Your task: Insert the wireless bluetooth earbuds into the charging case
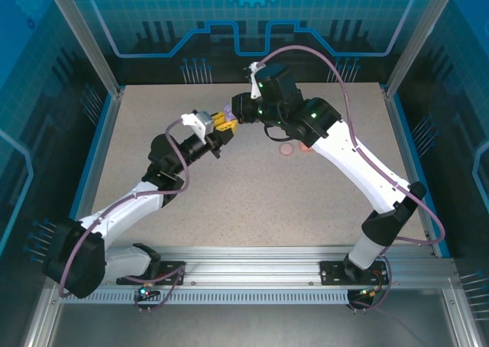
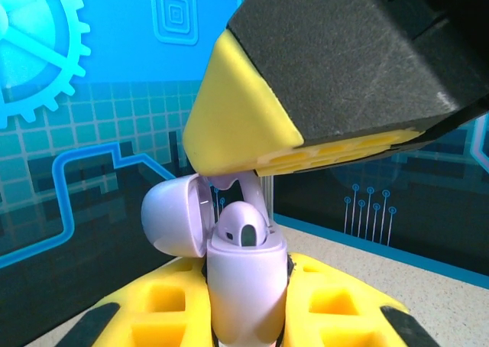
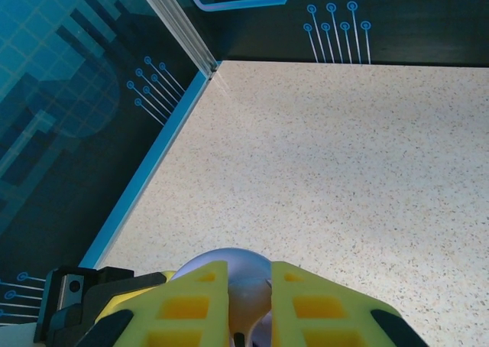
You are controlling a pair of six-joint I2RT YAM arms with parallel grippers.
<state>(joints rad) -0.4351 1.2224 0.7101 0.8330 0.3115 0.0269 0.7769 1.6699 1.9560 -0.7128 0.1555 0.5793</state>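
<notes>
While the left gripper (image 2: 246, 316) clamps the open lilac case (image 2: 241, 277) upright above the table (image 1: 306, 202), one bud (image 2: 243, 229) sits inside; the right gripper (image 3: 250, 301), nearly closed, pinches another bud (image 2: 231, 183) just over the case's mouth.

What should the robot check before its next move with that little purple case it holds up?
1. Left gripper clamped on the purple case: ok.
2. Lid open: ok.
3. Right gripper close above the open case: ok.
4. Right gripper holding anything: yes, a bud.
5. Free slot in the case: cannot tell.
6. Pink case lying on the table, apart from both grippers: ok.
</notes>
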